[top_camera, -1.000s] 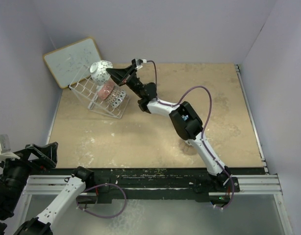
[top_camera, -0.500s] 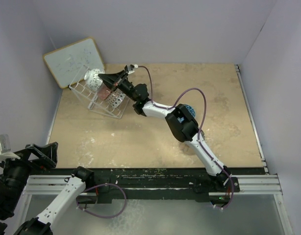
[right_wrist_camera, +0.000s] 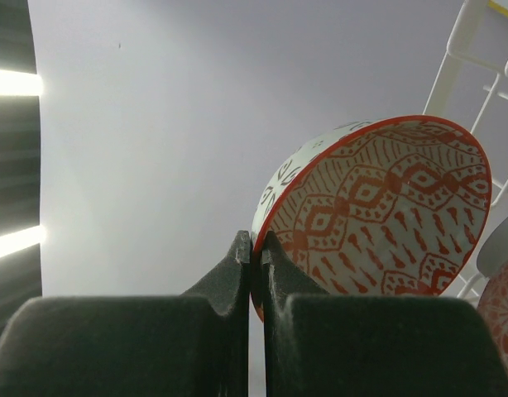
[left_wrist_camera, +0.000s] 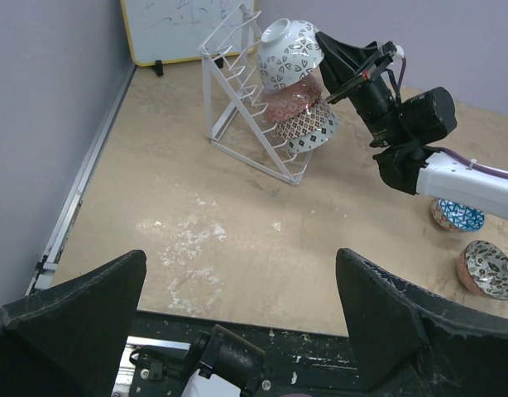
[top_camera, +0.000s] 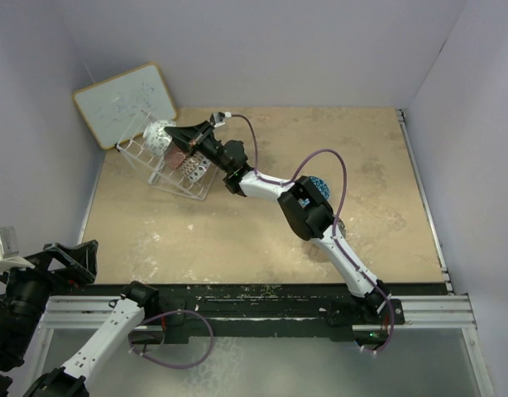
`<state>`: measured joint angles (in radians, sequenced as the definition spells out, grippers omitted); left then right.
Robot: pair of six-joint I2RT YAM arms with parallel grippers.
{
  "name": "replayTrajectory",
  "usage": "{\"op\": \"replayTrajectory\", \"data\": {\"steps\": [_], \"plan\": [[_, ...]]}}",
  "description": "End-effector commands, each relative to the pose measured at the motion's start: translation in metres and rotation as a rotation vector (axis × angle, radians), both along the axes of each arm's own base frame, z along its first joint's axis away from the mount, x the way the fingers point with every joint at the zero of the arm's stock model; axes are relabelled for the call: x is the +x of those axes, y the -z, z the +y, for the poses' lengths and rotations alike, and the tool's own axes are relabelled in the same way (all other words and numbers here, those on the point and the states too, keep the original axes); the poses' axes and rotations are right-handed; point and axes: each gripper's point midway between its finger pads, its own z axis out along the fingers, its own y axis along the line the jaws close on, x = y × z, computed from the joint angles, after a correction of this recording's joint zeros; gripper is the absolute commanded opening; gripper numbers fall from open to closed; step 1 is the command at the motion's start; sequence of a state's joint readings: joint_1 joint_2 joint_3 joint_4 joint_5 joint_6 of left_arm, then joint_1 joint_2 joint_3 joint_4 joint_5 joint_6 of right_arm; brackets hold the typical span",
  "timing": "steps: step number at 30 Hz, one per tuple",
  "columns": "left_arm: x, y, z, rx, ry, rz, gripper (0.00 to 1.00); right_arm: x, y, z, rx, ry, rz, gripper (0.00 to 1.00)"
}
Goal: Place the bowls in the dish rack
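Note:
My right gripper (right_wrist_camera: 256,244) is shut on the rim of a bowl (right_wrist_camera: 378,207) with a red pattern inside and a white, black-patterned outside. It holds this bowl (top_camera: 160,132) tilted at the top of the white wire dish rack (top_camera: 155,169), above a pink bowl (top_camera: 181,151) and a grey bowl (top_camera: 198,165) that stand in the rack. The left wrist view shows the held bowl (left_wrist_camera: 289,54), the rack (left_wrist_camera: 237,124) and the right gripper (left_wrist_camera: 333,51). A blue bowl (left_wrist_camera: 457,215) and a red-pink bowl (left_wrist_camera: 486,269) lie on the table. My left gripper (left_wrist_camera: 242,273) is open and empty at the near edge.
A whiteboard with a wooden frame (top_camera: 126,103) leans on the wall behind the rack. The right arm (top_camera: 308,207) stretches across the table's middle. Grey walls close in the left, back and right sides.
My right gripper has carried the held bowl left and down onto the top of the rack. The left arm has not moved.

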<state>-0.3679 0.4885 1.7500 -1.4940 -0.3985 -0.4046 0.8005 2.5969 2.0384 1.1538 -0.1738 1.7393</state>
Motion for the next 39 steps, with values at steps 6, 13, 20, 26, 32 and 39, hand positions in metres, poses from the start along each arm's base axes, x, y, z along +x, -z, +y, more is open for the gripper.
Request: {"op": "replayTrajectory", "data": {"steps": [6, 13, 20, 26, 32, 39], "plan": [[0.001, -0.002, 0.003, 0.015, -0.006, -0.004, 0.99, 0.003, -0.047, -0.018, 0.102, 0.038, -0.093, 0.00], [0.001, -0.002, 0.003, 0.015, -0.008, -0.003, 0.99, 0.009, -0.036, -0.015, 0.064, 0.040, -0.066, 0.00], [-0.001, -0.001, 0.004, 0.015, -0.010, -0.001, 0.99, 0.013, -0.028, -0.012, 0.034, 0.037, -0.057, 0.02], [-0.001, -0.001, 0.004, 0.013, -0.011, -0.002, 0.99, 0.012, -0.021, -0.015, -0.008, 0.054, -0.031, 0.15], [-0.001, -0.001, 0.003, 0.006, -0.009, -0.005, 0.99, 0.011, -0.017, -0.014, -0.066, 0.056, -0.005, 0.21], [-0.002, -0.002, 0.004, -0.001, -0.012, -0.010, 0.99, 0.009, -0.014, -0.012, -0.127, 0.044, 0.021, 0.36]]}}
